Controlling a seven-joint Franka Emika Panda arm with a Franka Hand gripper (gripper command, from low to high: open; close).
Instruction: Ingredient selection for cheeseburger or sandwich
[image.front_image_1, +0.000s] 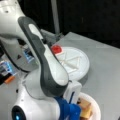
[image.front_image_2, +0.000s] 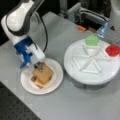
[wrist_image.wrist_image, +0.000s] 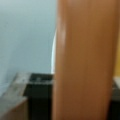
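In a front view a small sandwich stack (image.front_image_2: 43, 75) sits on a white round plate (image.front_image_2: 28, 86) at the left. Its top is a tan-brown toast square, with a yellow-orange cheese edge (image.front_image_2: 39, 83) showing below. My gripper (image.front_image_2: 38, 66) reaches down to the stack's upper left corner and is shut on the top toast (wrist_image.wrist_image: 85, 60), which covers about half of the wrist view. A green leaf piece (image.front_image_2: 92, 40) and a red disc (image.front_image_2: 113, 50) lie at the rim of the round white tray (image.front_image_2: 82, 77). From the other side, the arm covers most of the plate (image.front_image_1: 97, 106), the toast (image.front_image_1: 85, 108) and the gripper.
The red disc (image.front_image_1: 56, 49) and the round tray (image.front_image_1: 80, 67) also show behind the arm. A small orange object (image.front_image_2: 81, 28) and a blue-lit device (image.front_image_2: 102, 28) stand at the grey table's far edge. A black perforated board (image.front_image_2: 15, 107) borders the bottom left corner.
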